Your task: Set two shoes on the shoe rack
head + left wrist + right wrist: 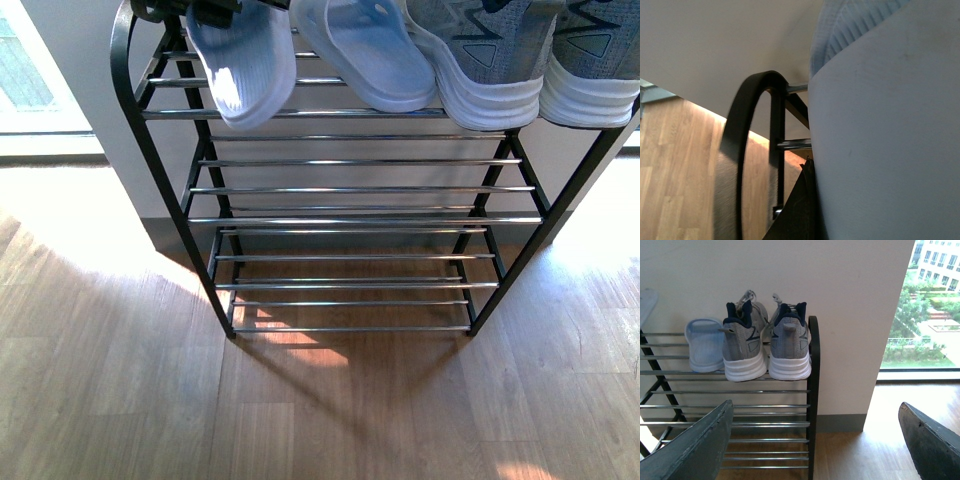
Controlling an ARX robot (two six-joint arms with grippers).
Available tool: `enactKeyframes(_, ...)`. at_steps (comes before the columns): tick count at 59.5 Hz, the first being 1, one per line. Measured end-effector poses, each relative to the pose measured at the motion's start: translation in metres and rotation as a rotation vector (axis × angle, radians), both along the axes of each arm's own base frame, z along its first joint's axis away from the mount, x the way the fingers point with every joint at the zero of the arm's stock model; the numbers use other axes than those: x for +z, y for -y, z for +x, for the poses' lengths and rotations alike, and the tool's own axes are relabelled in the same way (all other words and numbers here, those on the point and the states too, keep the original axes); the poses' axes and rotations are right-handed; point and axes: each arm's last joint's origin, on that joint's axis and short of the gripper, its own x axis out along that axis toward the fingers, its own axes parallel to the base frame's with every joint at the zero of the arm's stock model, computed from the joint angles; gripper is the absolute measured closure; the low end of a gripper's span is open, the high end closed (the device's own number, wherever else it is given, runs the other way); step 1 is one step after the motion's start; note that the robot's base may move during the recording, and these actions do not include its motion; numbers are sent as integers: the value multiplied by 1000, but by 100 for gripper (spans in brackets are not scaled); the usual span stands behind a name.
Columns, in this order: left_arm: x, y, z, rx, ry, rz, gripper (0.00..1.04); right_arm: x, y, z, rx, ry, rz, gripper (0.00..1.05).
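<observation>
The shoe rack [350, 190] is the biggest thing here, a black frame with silver rods standing on the wood floor [120, 400] against a pale wall [850, 300], and it lies ahead of the right jaws [815, 440], which are spread wide and hold nothing, their two dark fingers [695, 450] framing the rack's lower tiers from a little way back. Both grey sneakers [765, 347] sit side by side on the top tier at the rack's right end, above and beyond those open jaws, heels outward and white soles resting on the rods; the front view shows the same pair [530, 60] at the top right. Even so, the task is not yet finished: two shoes are on the rack and neither seems to need correcting, so what may remain is only drawing the arms clear. Next to the sneakers are two pale blue slippers [300, 50], one of them still held over the front rod. The left wrist view is almost filled by a pale blue slipper [880, 150] pressed close to the lens beside the rack's curved end, with the left jaws out of sight, but the front view shows them gripping it.
</observation>
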Motion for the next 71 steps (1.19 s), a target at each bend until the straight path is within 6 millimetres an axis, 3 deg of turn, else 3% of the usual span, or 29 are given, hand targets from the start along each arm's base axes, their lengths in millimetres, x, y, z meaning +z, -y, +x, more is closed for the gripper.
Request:
enactKeyframes(6,-1,4,-1,8,-17,-35,78,0,0,0,0,0,0,9)
enactKeyframes(13,13,8,-10,-5,21,-101,61,0,0,0,0,0,0,9)
enactKeyframes(21,49,8,-38,-13,119,-201,39,0,0,0,0,0,0,9)
enactKeyframes(29,94,-2,-81,-18,266,-273,18,0,0,0,0,0,0,9)
enactKeyframes(34,109,-14,-102,-47,483,-300,29,0,0,0,1,0,0,9)
enactKeyframes(39,100,-32,-121,-68,601,-306,42,0,0,0,0,0,0,9)
enactKeyframes(50,57,-78,-165,-47,608,-269,71,0,0,0,0,0,0,9)
enactKeyframes(62,38,-104,-208,-67,604,-267,103,0,0,0,0,0,0,9)
enactKeyframes(71,26,-122,-235,-56,597,-259,103,0,0,0,0,0,0,9)
